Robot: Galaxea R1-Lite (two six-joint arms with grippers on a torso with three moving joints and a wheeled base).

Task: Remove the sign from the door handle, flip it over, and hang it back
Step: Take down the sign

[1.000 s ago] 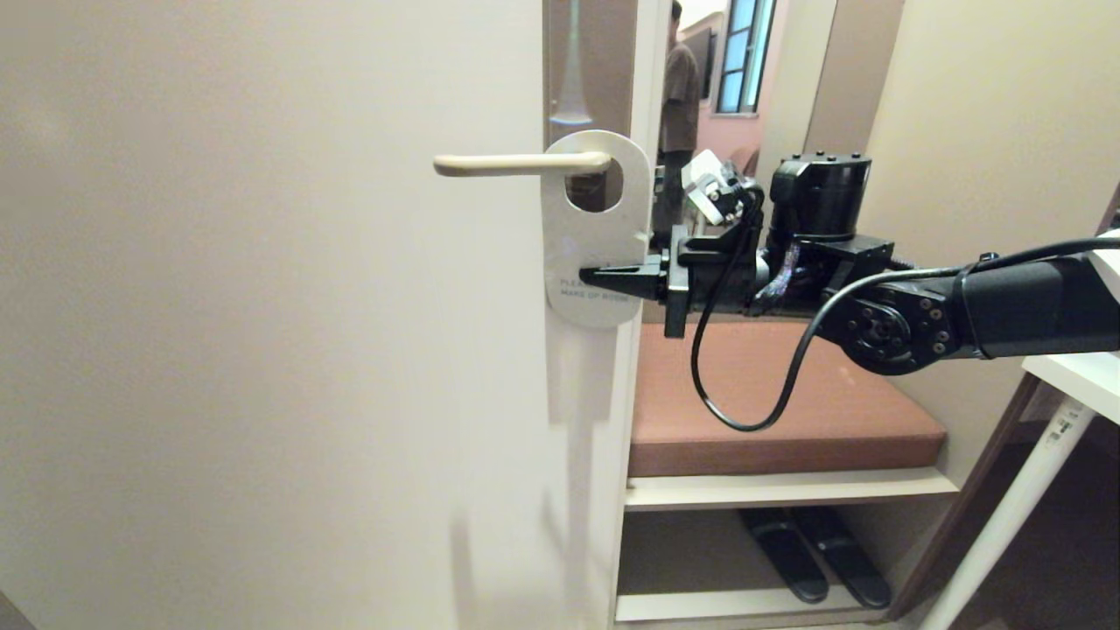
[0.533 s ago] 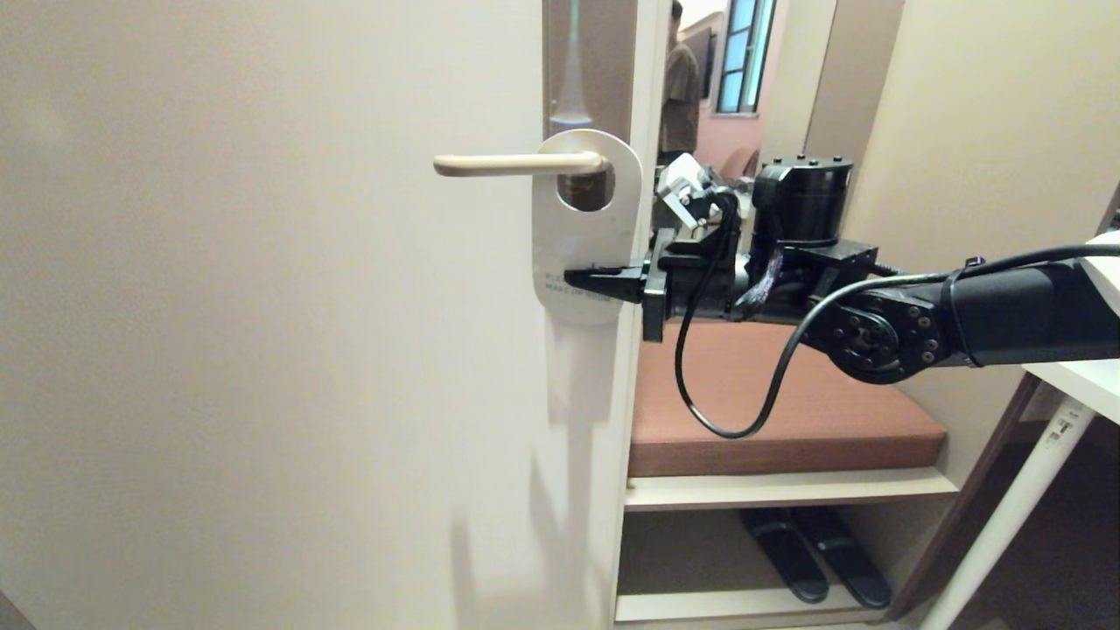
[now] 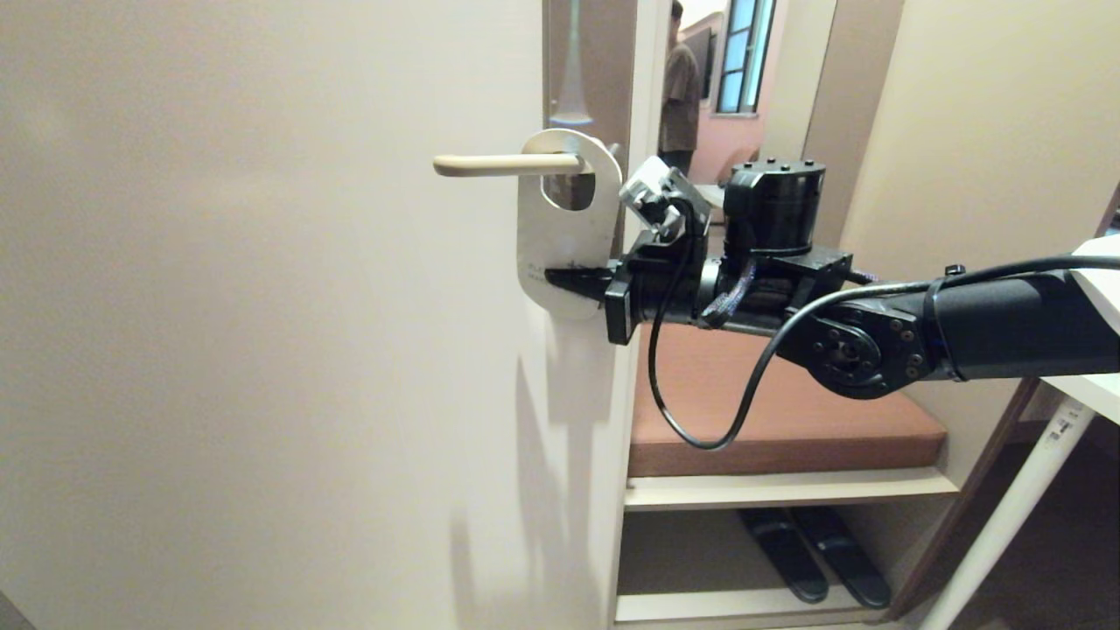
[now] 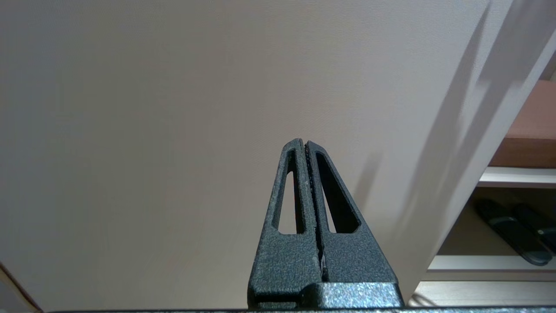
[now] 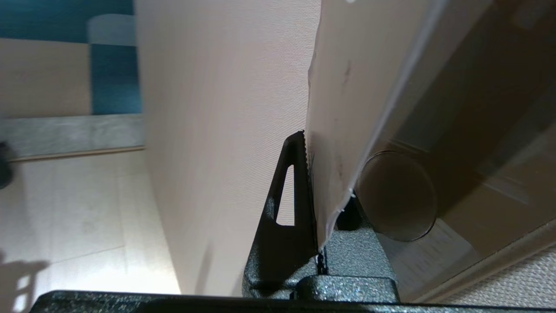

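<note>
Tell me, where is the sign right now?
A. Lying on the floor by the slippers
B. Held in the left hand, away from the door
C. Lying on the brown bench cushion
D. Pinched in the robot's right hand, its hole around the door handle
D: the right hand is shut on the lower edge of the sign, whose hole is looped over the door handle.
</note>
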